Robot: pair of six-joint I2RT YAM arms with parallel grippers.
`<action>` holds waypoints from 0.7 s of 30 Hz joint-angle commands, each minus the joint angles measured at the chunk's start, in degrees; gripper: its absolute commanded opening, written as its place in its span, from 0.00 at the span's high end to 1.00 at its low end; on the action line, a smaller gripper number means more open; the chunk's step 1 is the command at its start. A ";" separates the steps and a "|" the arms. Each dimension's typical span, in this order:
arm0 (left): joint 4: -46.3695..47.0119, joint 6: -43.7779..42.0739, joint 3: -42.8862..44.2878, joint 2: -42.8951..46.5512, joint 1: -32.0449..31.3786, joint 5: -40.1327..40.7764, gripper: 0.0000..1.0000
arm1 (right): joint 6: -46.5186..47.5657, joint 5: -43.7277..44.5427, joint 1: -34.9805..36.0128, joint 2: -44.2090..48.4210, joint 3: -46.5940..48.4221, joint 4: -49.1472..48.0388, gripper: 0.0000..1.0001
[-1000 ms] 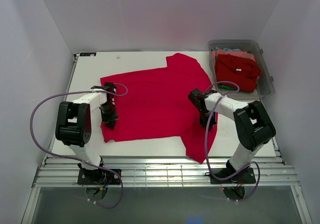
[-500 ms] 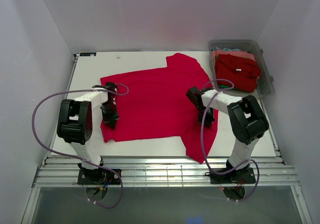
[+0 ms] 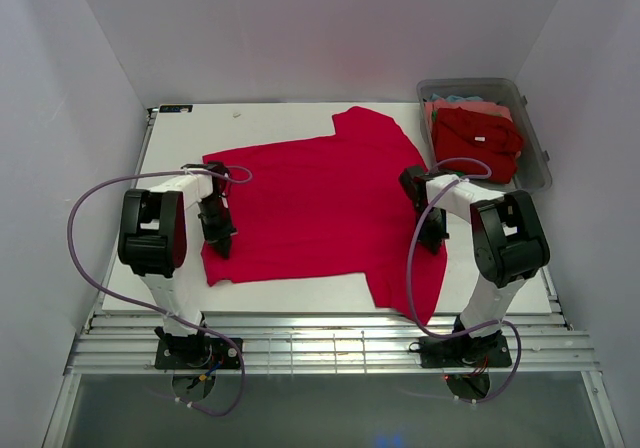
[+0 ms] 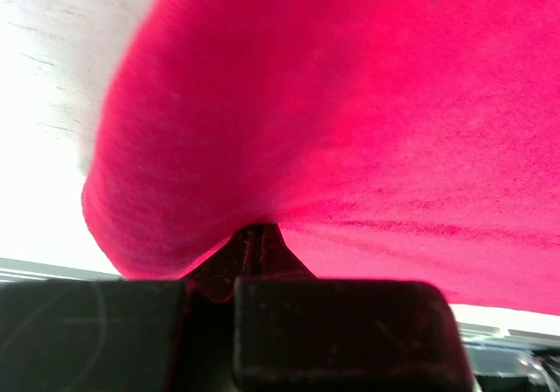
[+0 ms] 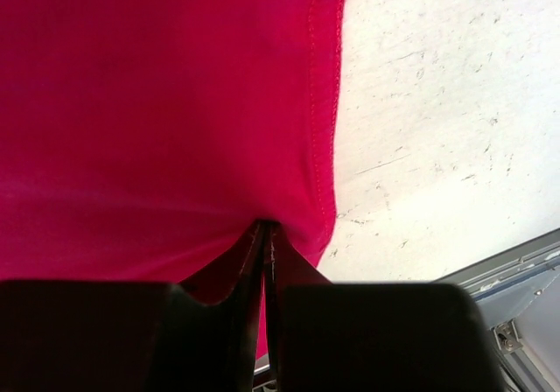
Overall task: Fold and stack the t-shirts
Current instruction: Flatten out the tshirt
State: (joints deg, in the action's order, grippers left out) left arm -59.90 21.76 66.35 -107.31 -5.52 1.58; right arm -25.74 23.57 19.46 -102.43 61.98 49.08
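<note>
A crimson t-shirt point(image 3: 320, 208) lies spread across the middle of the white table point(image 3: 270, 123), one sleeve reaching toward the far edge and another part trailing down to the near edge on the right. The left gripper point(image 3: 220, 242) is down at the shirt's left edge, and the left wrist camera shows its jaws pressed together on a pinch of cloth point(image 4: 350, 103), which bulges up in a rounded fold above the fingertips point(image 4: 258, 234), with bare table point(image 4: 52, 77) beside it. The right gripper point(image 3: 434, 240) sits at the shirt's right side. From its own camera the jaws are clamped tight point(image 5: 265, 227) on the fabric point(image 5: 157, 86) just inside a stitched hem, with scuffed tabletop point(image 5: 437, 103) to the right of it. At the far right corner stands a clear plastic bin point(image 3: 541, 163). In it lies a red shirt point(image 3: 478, 136) bearing a small white label, on top of pink, light blue and green cloth that peeks out at the edges.
</note>
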 commanded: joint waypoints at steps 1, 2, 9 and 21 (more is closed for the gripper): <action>8.92 -0.31 -3.42 -5.81 2.70 7.11 1.00 | 2.88 1.30 -3.99 -1.72 -2.39 -5.04 0.92; 8.84 -0.40 -3.24 -5.81 3.23 7.38 1.00 | 3.32 1.13 -4.60 -1.80 -2.21 -5.74 0.92; 8.83 -0.84 -0.61 -8.53 5.17 8.96 1.00 | 7.36 0.16 -4.87 -6.10 3.23 -6.98 0.92; 7.43 -2.51 10.63 -16.18 11.06 11.25 1.00 | 10.79 -2.21 -4.87 -12.79 13.43 -5.57 0.92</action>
State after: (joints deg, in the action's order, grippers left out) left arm -71.22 21.71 76.47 -118.17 3.42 -2.79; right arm -14.52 21.58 16.40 -111.85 74.17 52.45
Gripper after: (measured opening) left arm 0.020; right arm 0.078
